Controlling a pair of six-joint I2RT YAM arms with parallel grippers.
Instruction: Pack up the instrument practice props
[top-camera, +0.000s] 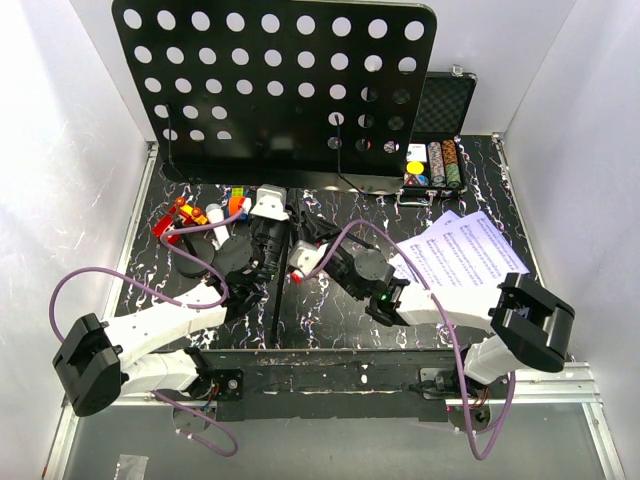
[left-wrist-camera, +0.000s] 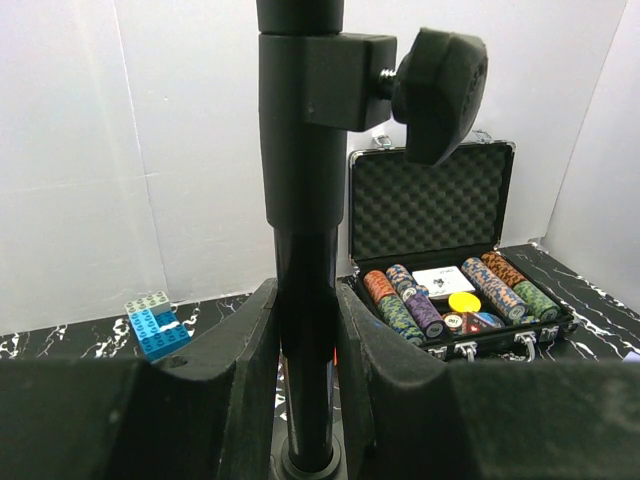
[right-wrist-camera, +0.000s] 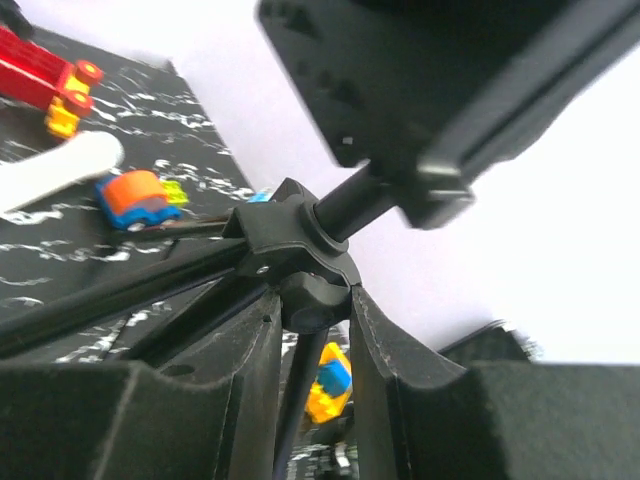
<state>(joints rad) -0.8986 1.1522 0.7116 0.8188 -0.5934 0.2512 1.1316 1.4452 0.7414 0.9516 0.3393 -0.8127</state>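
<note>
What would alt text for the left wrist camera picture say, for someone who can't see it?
The left gripper clamps the upright black pole of the music stand between its two fingers, a tightening knob just above. Behind, an open case of poker chips sits on the right, blue toy blocks on the left.

Illumination is bright, even and diffuse, reflected off white walls (top-camera: 60, 150) on all sides of the music stand (top-camera: 280, 90). Shadows under the stand are soft; the tabletop (top-camera: 300, 320) before it carries a mild sheen, no hard glare. Overhead view: sharp throughout. Left wrist view: the stand's pole (left-wrist-camera: 303, 300) and the chip case (left-wrist-camera: 430, 210) behind it are crisp. Right wrist view: the background beyond the stand is blown out white, the stand's upper part (right-wrist-camera: 450, 90) is heavily blurred, toys (right-wrist-camera: 135, 195) left of it are soft.
</note>
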